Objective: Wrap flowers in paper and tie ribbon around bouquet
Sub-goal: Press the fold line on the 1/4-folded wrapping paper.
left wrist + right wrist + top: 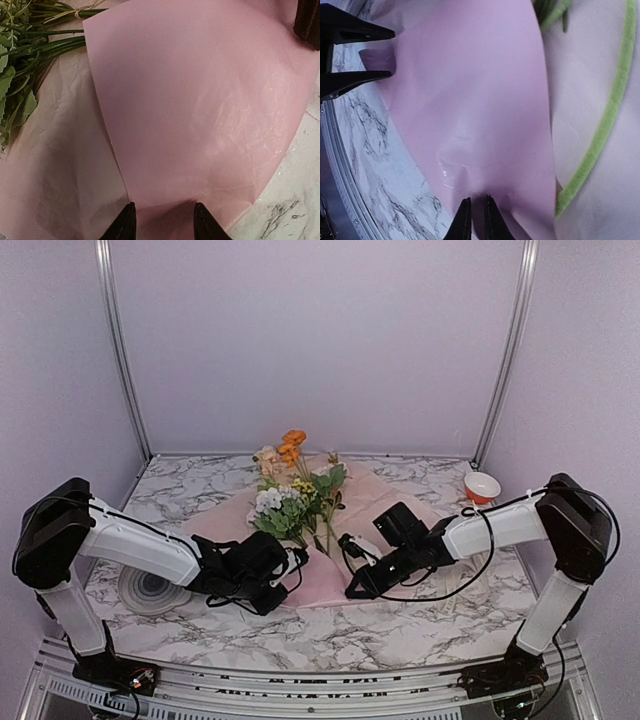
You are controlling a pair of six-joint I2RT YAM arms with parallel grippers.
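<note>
Risking slipped fold: we judge thin paper (200,100) tears or pulls free if arms draw unevenly, since only one side is clamped. Left gripper (164,225): jaws apart, straddling folded paper edge, unclamped; flowers (20,60) ahead, off to its left. Right gripper (477,217): jaws pinched on paper flap; flowers to its right.

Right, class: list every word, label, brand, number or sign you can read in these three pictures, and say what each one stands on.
There is no readable text in any view: nothing is printed on the pink paper, the flowers, the small red-and-white bowl, the grey ringed disc or the marble-patterned table top.
</note>
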